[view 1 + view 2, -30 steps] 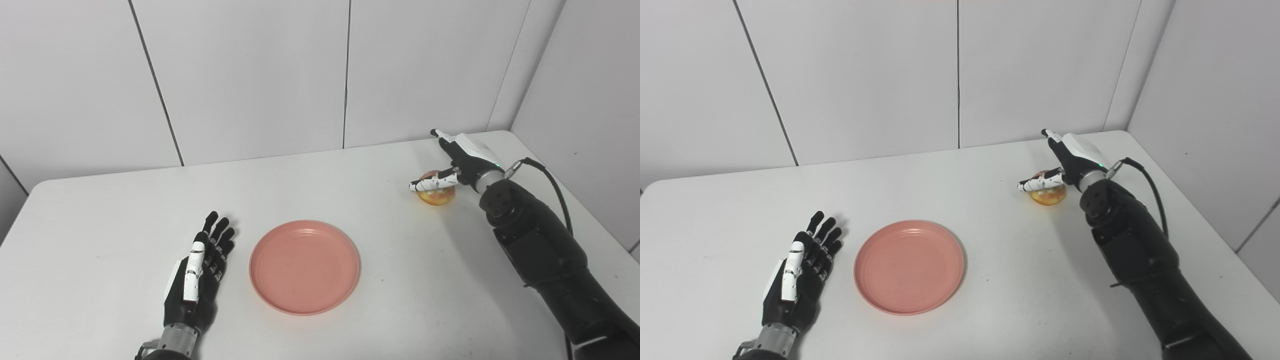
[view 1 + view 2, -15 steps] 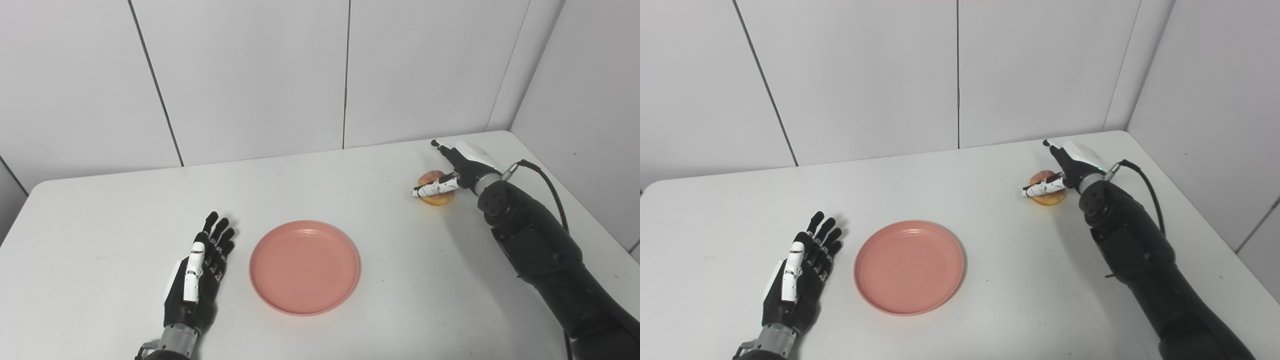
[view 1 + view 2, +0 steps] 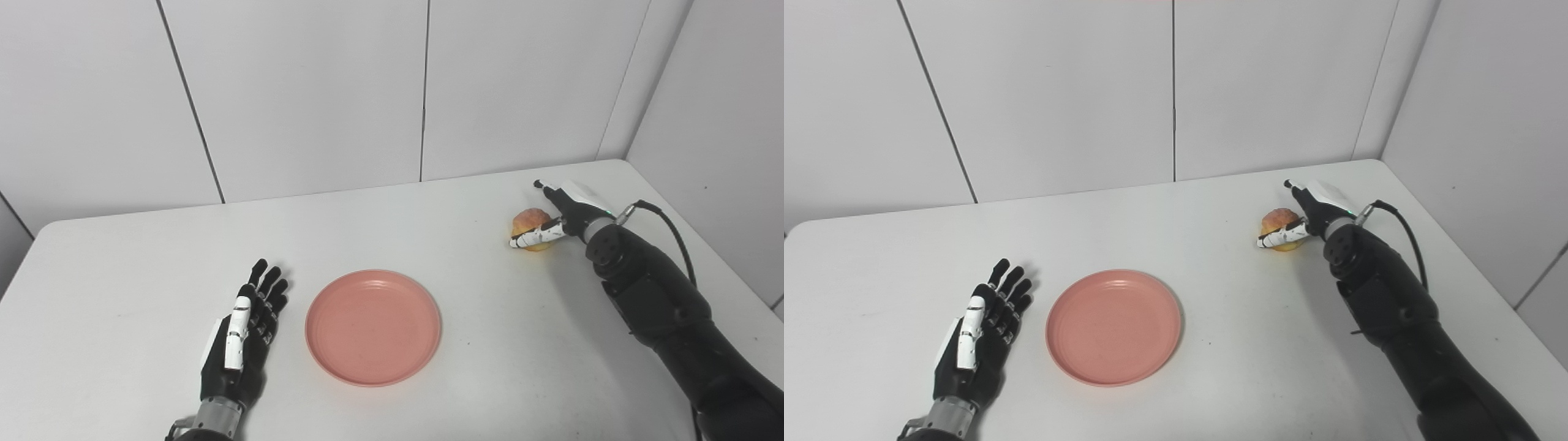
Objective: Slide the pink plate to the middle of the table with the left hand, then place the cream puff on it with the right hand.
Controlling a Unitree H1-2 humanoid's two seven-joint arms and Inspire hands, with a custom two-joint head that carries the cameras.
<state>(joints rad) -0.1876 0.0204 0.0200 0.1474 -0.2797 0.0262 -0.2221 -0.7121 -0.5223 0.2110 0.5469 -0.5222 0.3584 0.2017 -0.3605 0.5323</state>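
Surface (image 3: 122, 257): plain matte white, a few small dark specks lower right of centre.

Plate (image 3: 373, 327): uniform salmon pink, faint concentric rings inside, no pattern.

Cream puff (image 3: 530, 220), right of frame: golden yellow base, top browner with an orange-pink tinge.

Left hand (image 3: 242, 340), lower left: black fingers and palm, one white strip with dark marks along the thumb side, grey metal wrist.

Right hand (image 3: 560, 211): black with white panels; thumb white with black bands. Arm black, black cable.

Wall panels (image 3: 306, 92): white-grey with dark seams.
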